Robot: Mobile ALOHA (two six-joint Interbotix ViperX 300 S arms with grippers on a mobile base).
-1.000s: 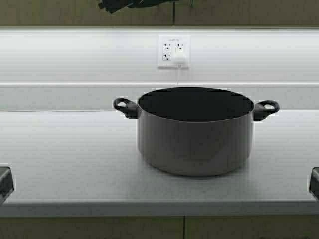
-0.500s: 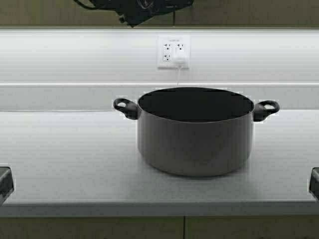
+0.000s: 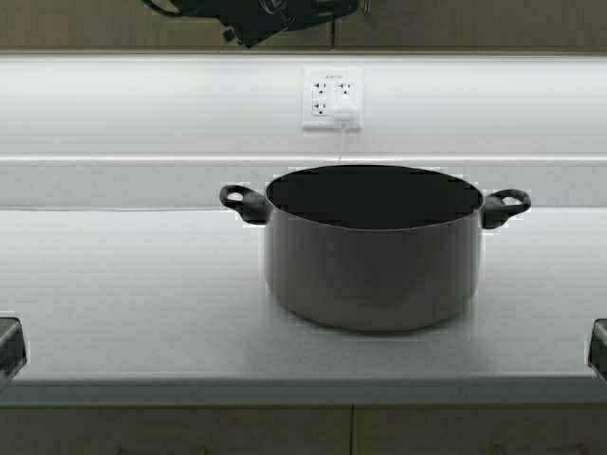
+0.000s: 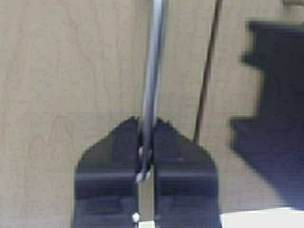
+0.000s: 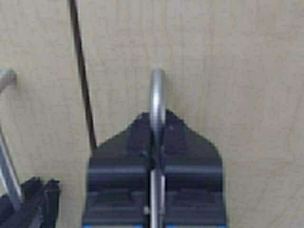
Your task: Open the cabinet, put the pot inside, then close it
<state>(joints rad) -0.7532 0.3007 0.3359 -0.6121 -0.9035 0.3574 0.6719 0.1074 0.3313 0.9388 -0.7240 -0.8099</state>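
— both grippers are up at the cabinet [image 5: 228, 57]. left gripper [image 4: 145, 159] is pinched onto the left door handle [image 4: 153, 66], right gripper [image 5: 156, 142] is pinched onto the right door handle [image 5: 157, 95].

— doors moving yet?

— from what i see, no. the centre seam [image 5: 81, 76] looks like a thin dark line, so i judge the doors shut, with opening just starting.

— and the pot?

— the pot [image 3: 375, 251] sits on the counter [image 3: 114, 303] below the wall outlet [image 3: 332, 97], ungrasped. pulling the doors, loading the pot and closing are all left.
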